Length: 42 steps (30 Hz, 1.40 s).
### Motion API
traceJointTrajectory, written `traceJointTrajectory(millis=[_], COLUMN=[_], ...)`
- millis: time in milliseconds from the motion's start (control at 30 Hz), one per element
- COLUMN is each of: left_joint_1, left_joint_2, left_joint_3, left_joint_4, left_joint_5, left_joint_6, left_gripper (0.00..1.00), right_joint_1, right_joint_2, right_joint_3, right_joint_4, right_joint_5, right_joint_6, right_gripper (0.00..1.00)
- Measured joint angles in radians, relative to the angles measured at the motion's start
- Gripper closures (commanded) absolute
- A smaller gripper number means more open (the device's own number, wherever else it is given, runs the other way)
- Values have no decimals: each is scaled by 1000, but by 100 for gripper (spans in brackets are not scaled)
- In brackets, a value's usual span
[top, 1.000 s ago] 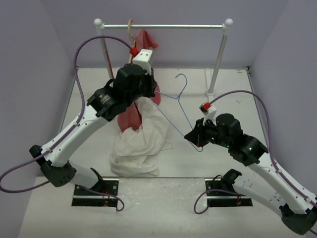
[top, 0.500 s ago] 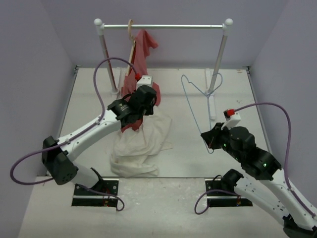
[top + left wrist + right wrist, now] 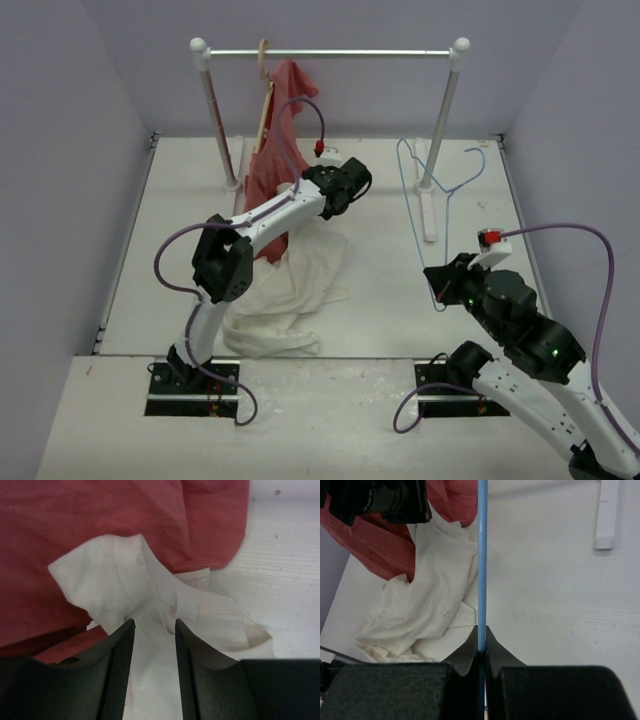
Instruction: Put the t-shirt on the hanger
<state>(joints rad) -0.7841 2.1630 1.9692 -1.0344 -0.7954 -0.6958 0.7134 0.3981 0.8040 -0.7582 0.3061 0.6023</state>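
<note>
The limp, soft t-shirt is lying crumpled on the tabletop's left, under the spread left jaws; its collar seems best gripped. The stiff hanger is being pinched by the right jaws.

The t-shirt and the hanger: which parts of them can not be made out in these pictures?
Top view: part of the t-shirt, behind the left arm.
Left wrist view: the cloth nearest the camera, behind the left fingers.
Right wrist view: hook and triangle of the hanger, cut by the top edge; its gripped end, between the right fingers.
</note>
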Motion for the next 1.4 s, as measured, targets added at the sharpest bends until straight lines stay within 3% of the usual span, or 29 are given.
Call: traceJointTrajectory(millis=[300, 433, 533, 600, 667, 733, 933, 1267, 1400], left_joint_1=[73, 74, 73, 73, 74, 74, 75, 75, 76], left_joint_2=[43, 46, 46, 46, 46, 46, 46, 45, 44], left_joint_3=[52, 52, 52, 51, 48, 38, 9, -25, -45], left_joint_4=[-56, -55, -54, -53, -45, -26, 25, 52, 57], left_joint_5=[-43, -45, -50, -52, -51, -45, -34, -43, -44], left_joint_6=[0, 6, 11, 18, 25, 34, 54, 52, 53], left_gripper=[59, 65, 76, 69, 50, 44, 52, 97, 100], right_joint_1=[0, 0, 0, 0, 0, 0, 0, 0, 0], right_joint_2=[-21, -20, -19, -16, -9, 2, 29, 34, 43], right_joint_3=[0, 0, 0, -2, -3, -7, -10, -10, -11], right_joint_4=[-5, -4, -2, 6, 19, 32, 45, 57, 66], right_joint_5=[-3, -11, -17, -26, -38, -52, -89, -91, -92], right_joint_6=[-44, -58, -69, -73, -79, -84, -95, -115, -117], right_gripper=[100, 100, 100, 100, 100, 100, 100, 100, 100])
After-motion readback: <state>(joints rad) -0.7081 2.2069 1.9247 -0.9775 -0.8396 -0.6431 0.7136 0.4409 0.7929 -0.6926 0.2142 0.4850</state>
